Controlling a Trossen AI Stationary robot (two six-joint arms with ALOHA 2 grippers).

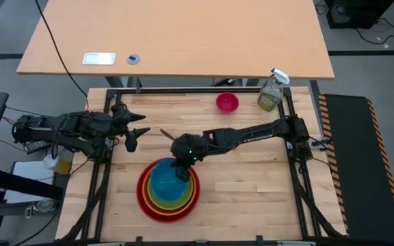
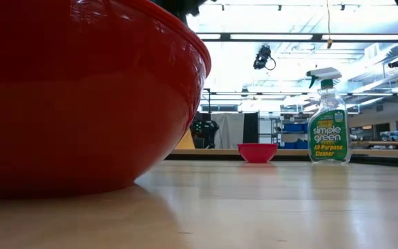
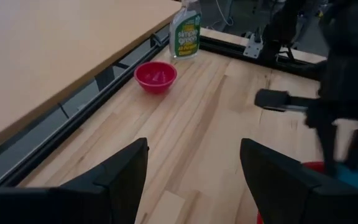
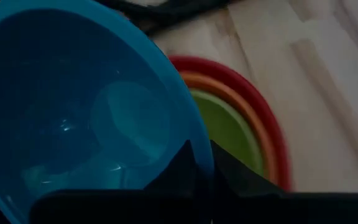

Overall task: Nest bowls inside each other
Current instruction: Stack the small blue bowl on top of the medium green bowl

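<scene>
The red [image 1: 144, 199], orange [image 4: 253, 115] and green [image 4: 229, 130] bowls sit nested at the table's near middle. The red bowl's wall [image 2: 81, 90] fills the low view's left. My right gripper [image 1: 181, 171] is shut on the blue bowl [image 1: 163, 182], which is over this stack. The small pink bowl [image 1: 227, 102] stands upright on its base at the far edge. My left gripper [image 3: 194, 155] waits open at the table's left [image 1: 137, 133], with nothing between its fingers. My right gripper pinches the blue bowl's rim [image 4: 199, 146] on the side toward the table's right. One finger [image 4: 179, 168] is inside the bowl and one [image 4: 232, 171] is outside. The fingers slant down from the far right. Whether the bowl rests on the green one, I cannot tell.
A clear spray bottle [image 1: 271, 94] with a green label stands at the far right corner, beside the pink bowl. Bare wood lies to the right of the stack. A black frame rail [image 1: 183, 91] runs along the far edge, with a second table [image 1: 176, 34] behind it.
</scene>
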